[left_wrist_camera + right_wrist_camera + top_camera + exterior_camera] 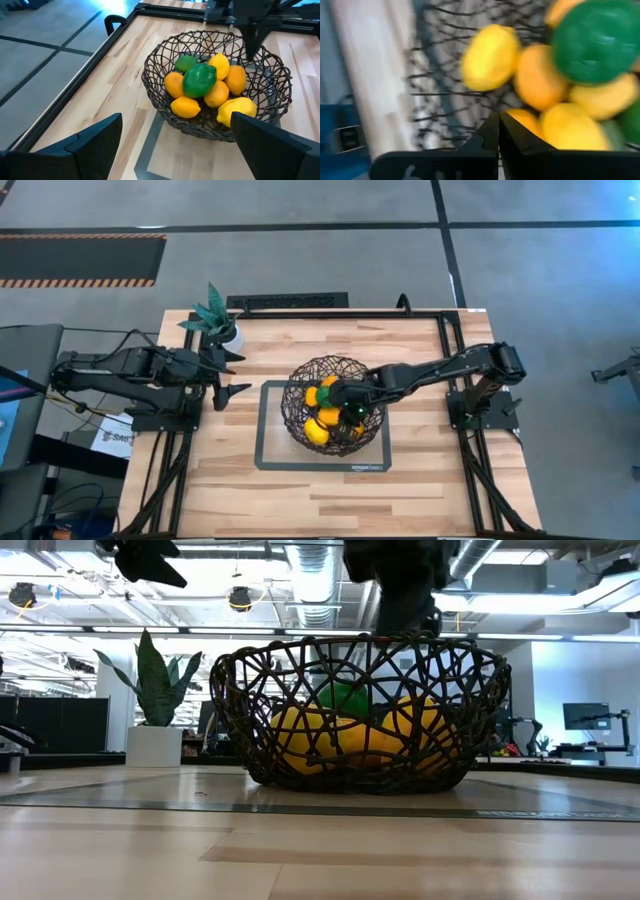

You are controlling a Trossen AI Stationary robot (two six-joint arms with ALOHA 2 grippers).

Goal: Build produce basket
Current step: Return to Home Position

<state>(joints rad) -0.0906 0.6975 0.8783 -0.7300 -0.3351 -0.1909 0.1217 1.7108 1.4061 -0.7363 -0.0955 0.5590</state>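
Note:
The basket [300, 380], a round dark open-weave bowl, stands on a flat grey-framed mat [270, 458] at the middle of the table. The produce lies piled inside it: orange and yellow fruits with a large green one [200, 79] on top. My right gripper [498, 131] hangs over the basket's right half, pointing steeply down, shut, with nothing between its fingers; the high view shows it as well [350, 414]. My left gripper [230, 375] waits open above the table's left side, facing the basket [155, 95].
A teal-leaved plant in a white pot [220, 325] stands at the table's far left corner, just beyond my left gripper. A black frame [445, 330] runs along the table's far and side edges. Bare wood [330, 500] lies in front of the mat.

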